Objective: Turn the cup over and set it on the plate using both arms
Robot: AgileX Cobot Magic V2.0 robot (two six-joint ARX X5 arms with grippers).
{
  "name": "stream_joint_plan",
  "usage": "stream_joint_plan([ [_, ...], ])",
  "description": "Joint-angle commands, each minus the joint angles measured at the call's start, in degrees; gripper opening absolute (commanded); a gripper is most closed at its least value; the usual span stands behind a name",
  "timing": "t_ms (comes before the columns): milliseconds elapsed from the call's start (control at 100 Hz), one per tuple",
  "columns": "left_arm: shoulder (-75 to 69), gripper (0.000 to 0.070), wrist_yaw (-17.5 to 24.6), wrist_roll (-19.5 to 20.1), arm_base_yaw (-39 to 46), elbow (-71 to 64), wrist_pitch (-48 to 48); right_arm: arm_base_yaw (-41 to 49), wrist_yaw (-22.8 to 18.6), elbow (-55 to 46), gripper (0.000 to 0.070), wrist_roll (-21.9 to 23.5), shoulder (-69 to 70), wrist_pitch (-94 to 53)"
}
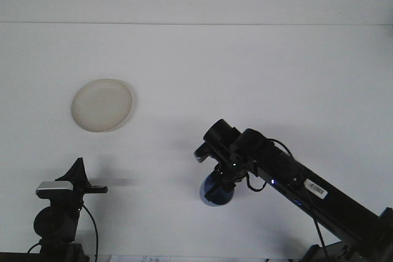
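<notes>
A round cream plate (102,105) lies flat on the white table at the left. My right arm reaches in from the bottom right to the lower middle of the table. Its gripper (221,178) is shut on a blue cup (214,193), which hangs below the wrist just over the table, well right of the plate. The cup's rim and which way it faces are hidden by the gripper. My left gripper (80,179) sits low at the bottom left, below the plate and apart from it, with nothing seen in it.
The white table (258,72) ends at a far edge along the top of the view. The right arm's black links and cable (307,188) cross the lower right corner. The left arm's base (56,225) stands at the front edge.
</notes>
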Motion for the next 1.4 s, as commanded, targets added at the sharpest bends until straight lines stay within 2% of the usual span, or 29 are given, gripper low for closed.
stream_joint_plan([
  [0, -0.1, 0.0016, -0.3, -0.1, 0.1, -1.1, 0.8, 2.0, 0.1, 1.5, 0.0, -1.0, 1.9, 0.2],
  [250, -0.1, 0.0016, -0.3, -0.1, 0.1, -1.1, 0.8, 5.8, 0.1, 1.5, 0.0, -1.7, 6.0, 0.2],
  [540, -0.1, 0.0016, -0.3, -0.1, 0.1, -1.1, 0.8, 6.2, 0.0, 1.5, 0.0017, -2.3, 7.9, 0.2],
  [600, -0.1, 0.0016, -0.3, -0.1, 0.1, -1.1, 0.8, 6.4, 0.1, 1.5, 0.0099, -2.3, 8.0, 0.7],
  [710, -0.1, 0.0016, -0.3, -0.1, 0.1, -1.1, 0.8, 6.5, 0.0, 1.7, 0.0345, -2.2, 8.0, 0.7],
  [770, -0.1, 0.0016, -0.3, -0.1, 0.1, -1.1, 0.8, 6.5, 0.0, 1.9, 0.0405, -2.3, 8.0, 0.5],
  [1040, -0.1, 0.0016, -0.3, -0.1, 0.1, -1.1, 0.8, 5.5, 0.8, 2.8, 0.041, -4.0, 2.6, 1.7],
  [1390, -0.1, 0.0016, -0.3, -0.1, 0.1, -1.1, 0.8, 3.1, 4.3, 0.7, 0.0409, -3.9, -23.7, 9.2],
])
